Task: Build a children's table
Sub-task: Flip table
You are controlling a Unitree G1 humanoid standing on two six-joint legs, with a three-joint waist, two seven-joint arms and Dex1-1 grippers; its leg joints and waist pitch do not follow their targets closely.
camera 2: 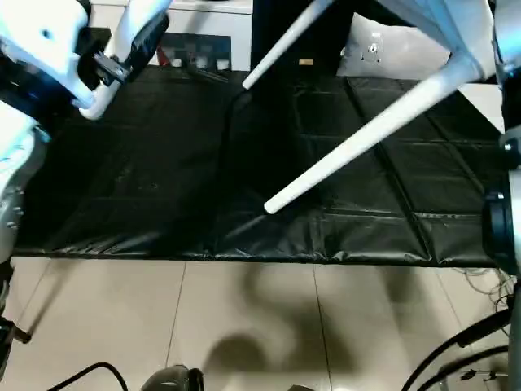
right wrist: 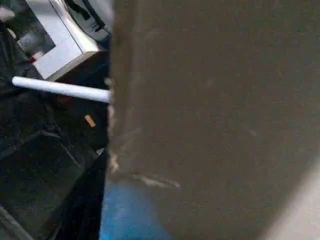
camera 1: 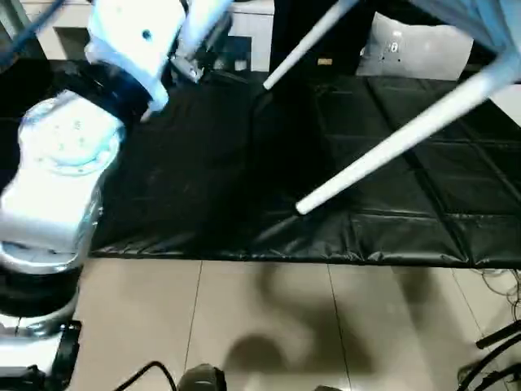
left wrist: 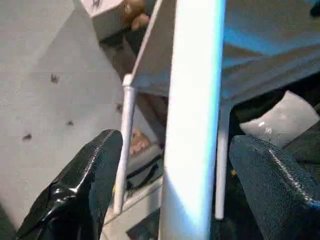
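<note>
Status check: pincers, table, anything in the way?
Left pincer open around one white tube leg. White plastic tabletop held aloft above black floor mat, legs fitted. Right pincer unreadable.

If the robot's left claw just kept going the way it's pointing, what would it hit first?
Most likely the white tube leg standing right between the two black fingers of the left gripper. Beyond it the underside of the tabletop looms, but depth is hard to judge here.
</note>
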